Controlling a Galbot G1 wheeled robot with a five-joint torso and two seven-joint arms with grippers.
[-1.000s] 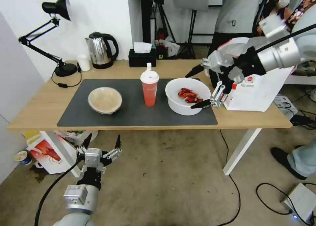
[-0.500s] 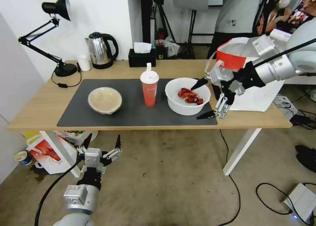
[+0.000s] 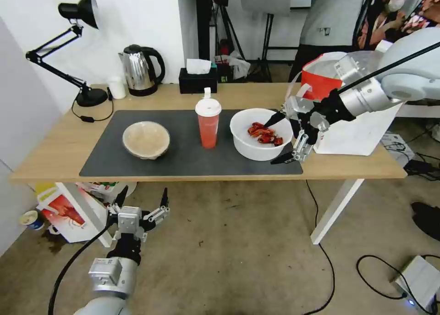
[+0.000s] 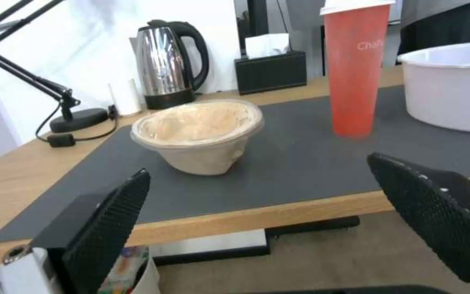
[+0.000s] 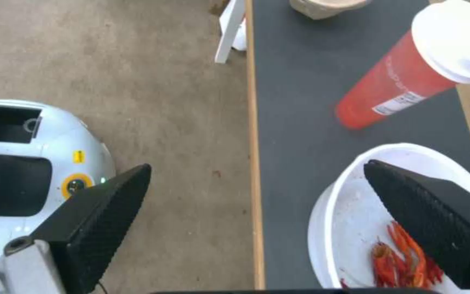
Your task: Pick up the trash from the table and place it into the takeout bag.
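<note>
Straddling white bowl [image 3: 261, 133] rim, apparently

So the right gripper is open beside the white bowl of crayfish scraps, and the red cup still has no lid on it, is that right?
Not quite. The red cup has its white lid on, as the head view shows. The rest holds: the right gripper is open beside the white bowl of crayfish scraps.

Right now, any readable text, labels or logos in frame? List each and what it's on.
"ChaP": white letters on the red cup, cut off by the cup's curve.
White sticker label on the red cup: print too small to read.
Vertical white lettering on the cup's side in the right wrist view: blurred, unreadable.
Mark on the grey shirt of a person behind the table: unreadable.
Nothing else legible.
</note>
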